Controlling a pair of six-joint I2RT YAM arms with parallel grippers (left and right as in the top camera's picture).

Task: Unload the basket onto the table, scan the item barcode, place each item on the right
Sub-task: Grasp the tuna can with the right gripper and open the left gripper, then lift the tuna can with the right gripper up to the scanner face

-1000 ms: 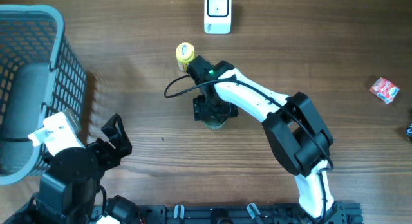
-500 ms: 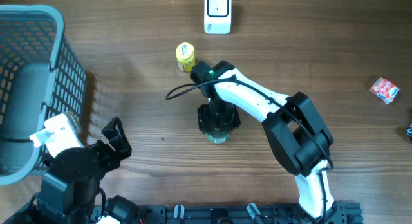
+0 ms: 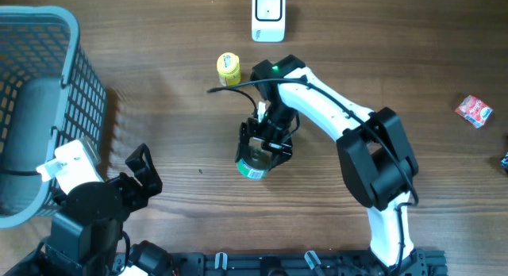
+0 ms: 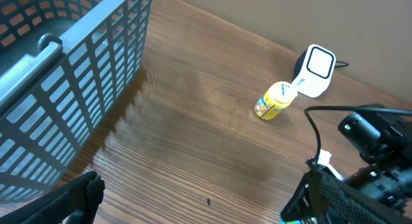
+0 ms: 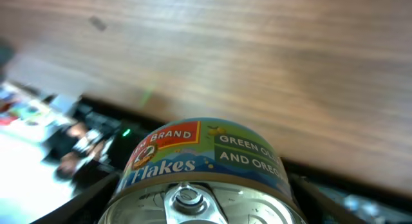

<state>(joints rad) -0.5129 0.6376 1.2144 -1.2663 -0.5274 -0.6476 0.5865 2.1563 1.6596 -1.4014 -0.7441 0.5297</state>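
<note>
The item is a round tin can (image 3: 252, 167) with a pull-tab lid and a blue and green "Flakes" label (image 5: 206, 161). My right gripper (image 3: 263, 147) is shut on it, one finger on each side, and holds it tilted above the table's middle. The wrist view looks at its lid and label; no barcode shows there. The white scanner (image 3: 268, 16) stands at the table's far edge, well beyond the can, and also shows in the left wrist view as the scanner (image 4: 314, 69). My left gripper (image 3: 141, 168) hangs open at the front left with nothing in it (image 4: 196, 198).
A small yellow bottle (image 3: 228, 68) lies between the scanner and the right arm. A grey-blue mesh basket (image 3: 79, 38) fills the left side. At the far right lie a red packet (image 3: 475, 110) and a dark object (image 3: 505, 159) at the edge.
My right gripper has swung toward the front left with the can, which now sticks out below the fingers, tilted. The left arm has not moved.
</note>
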